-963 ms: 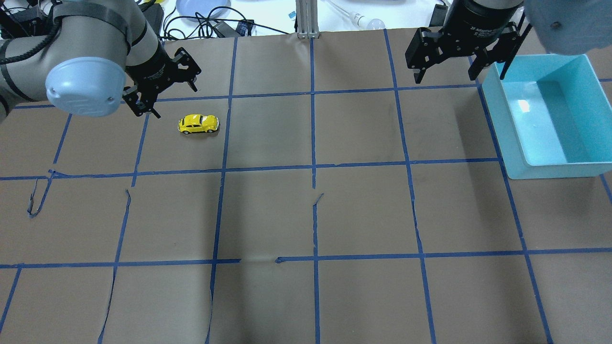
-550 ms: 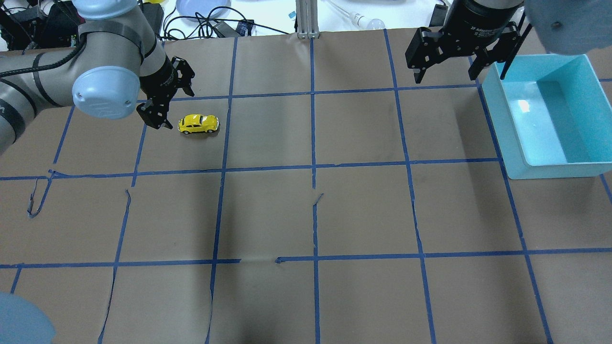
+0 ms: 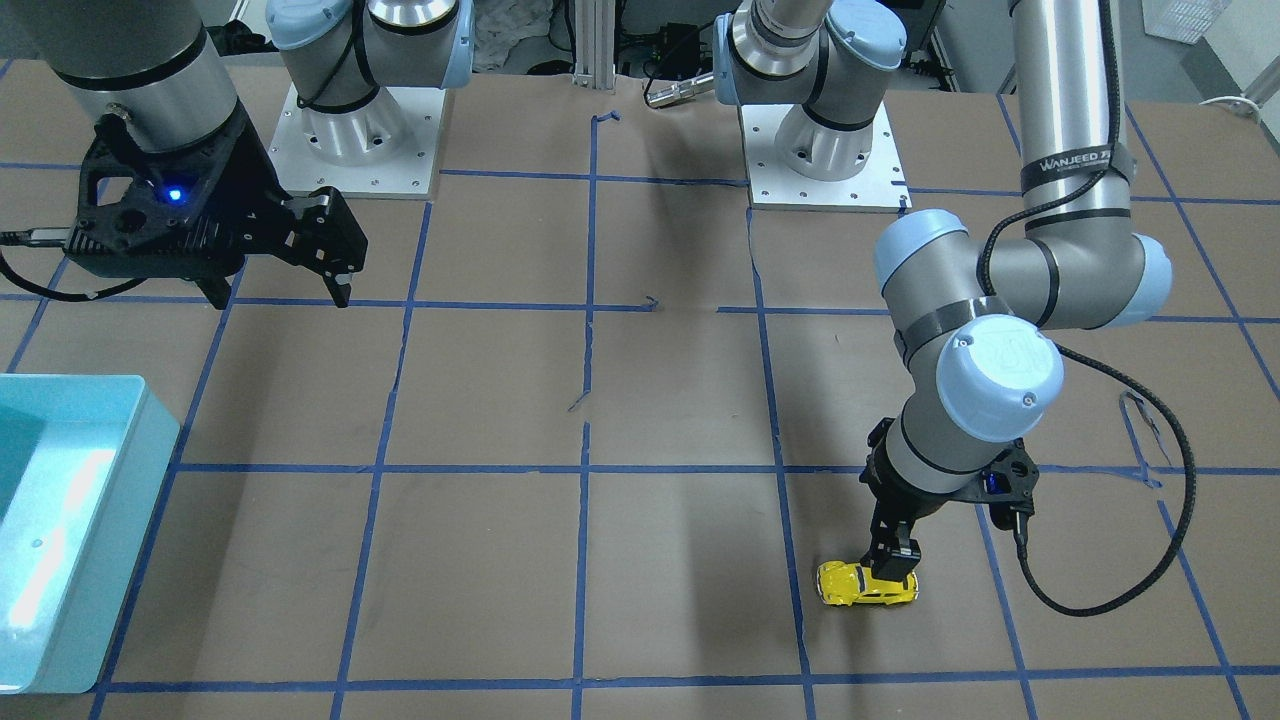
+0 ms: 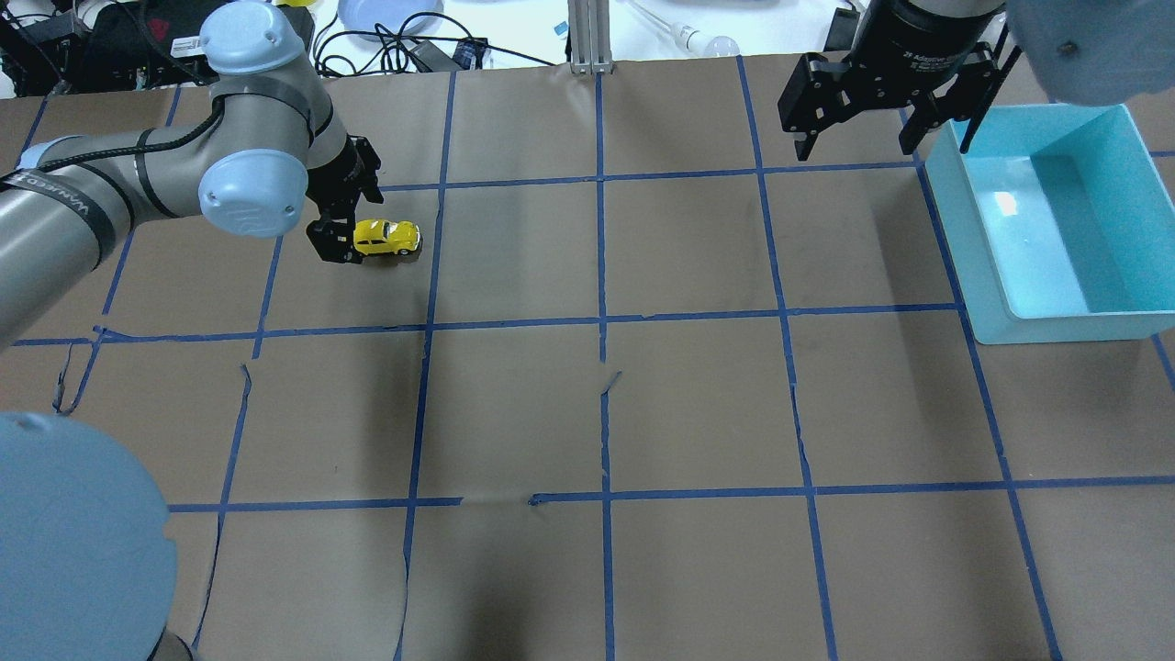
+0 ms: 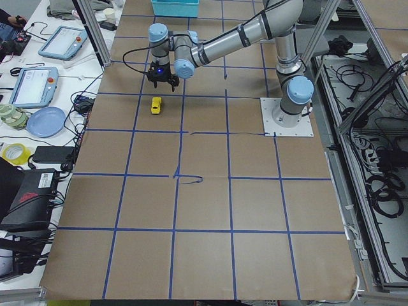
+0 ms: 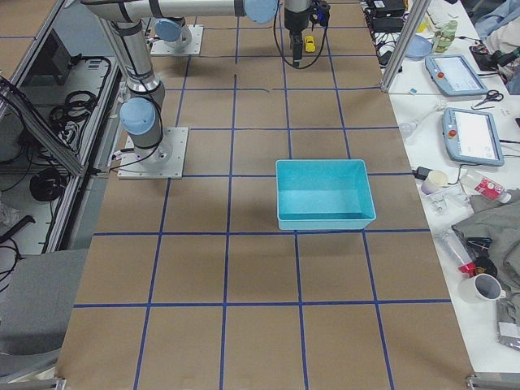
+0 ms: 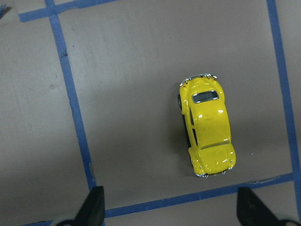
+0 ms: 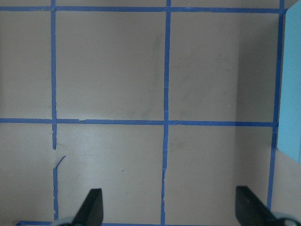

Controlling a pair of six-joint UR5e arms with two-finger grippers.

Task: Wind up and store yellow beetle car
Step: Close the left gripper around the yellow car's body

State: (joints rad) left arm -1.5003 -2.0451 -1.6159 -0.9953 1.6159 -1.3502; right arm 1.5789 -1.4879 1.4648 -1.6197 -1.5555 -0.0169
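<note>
The yellow beetle car [image 4: 387,237] stands on its wheels on the brown table paper at the back left. It also shows in the front view [image 3: 866,586] and the left wrist view [image 7: 207,127]. My left gripper [image 4: 347,218] is open and empty. It hangs some way above the car's left end, with the fingertips [image 7: 94,207] wide apart and not touching the car. My right gripper [image 4: 856,142] is open and empty, hovering at the back right beside the bin. Its wrist view shows only bare paper between its fingertips [image 8: 91,207].
A light blue open bin [image 4: 973,257] sits at the table's right edge, empty inside; it also shows in the front view [image 3: 90,560]. Blue tape lines grid the paper. Cables, a blue plate [image 4: 386,18] and a bulb lie beyond the far edge.
My left arm has swung right and turned its wrist, bringing the open gripper from left of the car to some way over the car's left end. The car and right arm have not moved.
</note>
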